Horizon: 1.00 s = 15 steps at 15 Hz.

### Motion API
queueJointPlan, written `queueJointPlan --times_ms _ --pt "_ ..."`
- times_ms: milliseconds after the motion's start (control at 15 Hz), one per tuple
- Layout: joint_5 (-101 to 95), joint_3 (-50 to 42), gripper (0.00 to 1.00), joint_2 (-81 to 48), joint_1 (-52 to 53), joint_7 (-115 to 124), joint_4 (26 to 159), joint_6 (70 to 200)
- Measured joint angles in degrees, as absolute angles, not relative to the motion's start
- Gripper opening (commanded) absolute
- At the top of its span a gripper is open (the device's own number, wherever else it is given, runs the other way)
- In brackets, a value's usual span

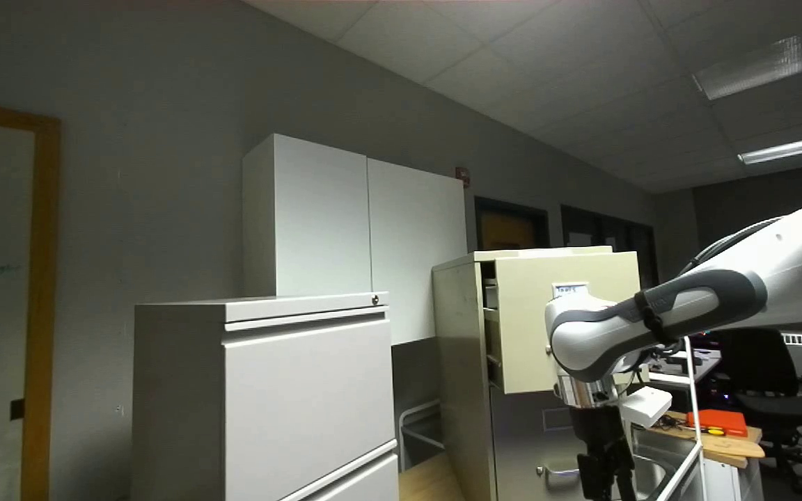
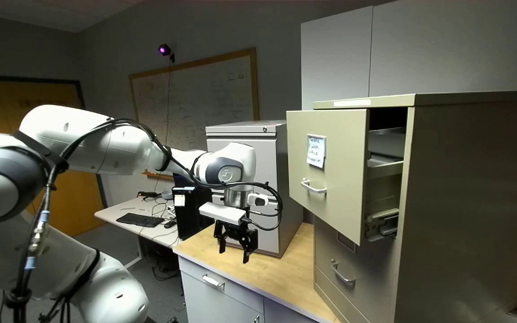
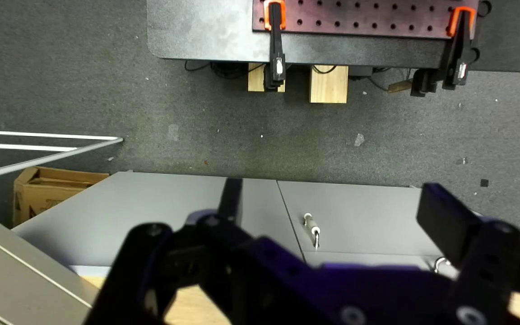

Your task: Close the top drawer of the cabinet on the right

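Right of centre in an exterior view, the drawer (image 2: 337,175) juts out; your spread, empty pincer (image 2: 234,256) hangs lower: push without lifting and you could pass beneath.

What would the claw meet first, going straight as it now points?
Pointing down, the claw would probably meet the grey carpet in front of the wood-toned countertop, though depth is unclear.

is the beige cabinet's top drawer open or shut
Open: the top drawer juts out from the cabinet in both exterior views, leaving a gap behind its front.
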State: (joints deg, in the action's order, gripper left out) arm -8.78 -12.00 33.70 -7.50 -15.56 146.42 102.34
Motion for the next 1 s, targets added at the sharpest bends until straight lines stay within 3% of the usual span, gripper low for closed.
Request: queueJointPlan --times_ms 1000 --pt "-10.25 -11.56 1.0 33.56 -7.66 -14.87 146.44 102.69"
